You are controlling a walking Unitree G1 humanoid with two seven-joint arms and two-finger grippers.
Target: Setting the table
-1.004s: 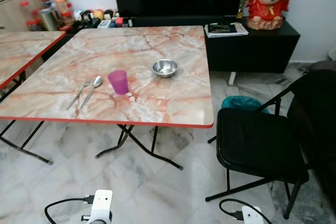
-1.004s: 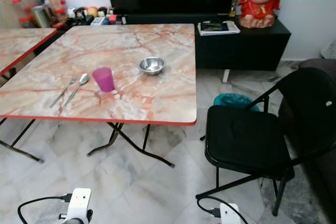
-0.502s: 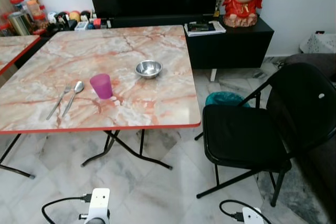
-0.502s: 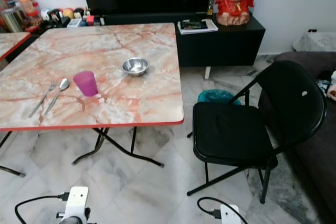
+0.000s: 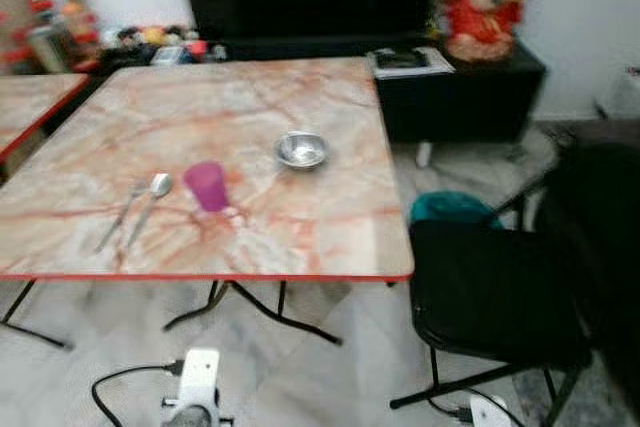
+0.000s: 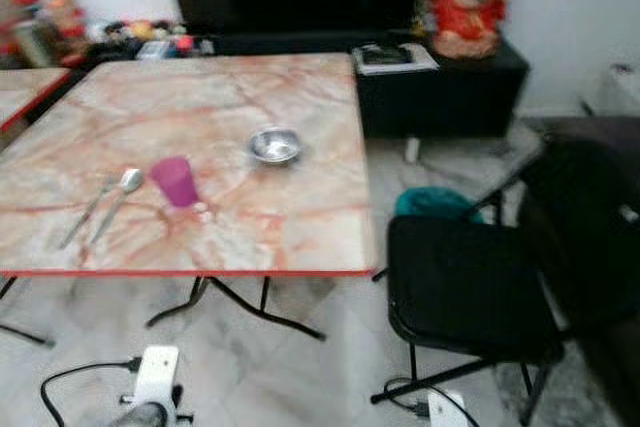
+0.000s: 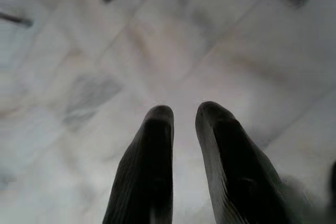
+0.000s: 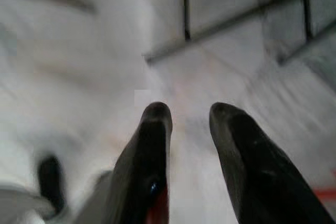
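Marble table (image 5: 300, 107) holds one cup (image 5: 208, 187), bowl (image 5: 301, 149), fork (image 5: 121, 215), spoon (image 5: 150, 203).

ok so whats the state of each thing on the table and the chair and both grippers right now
purple cup: upright on the table, contents not visible
metal bowl: upright, looks empty
fork and spoon: lying flat side by side, left of the cup
black folding chair: unfolded, seat bare
left gripper: fingers slightly apart, holding nothing, over the floor
right gripper: open, holding nothing
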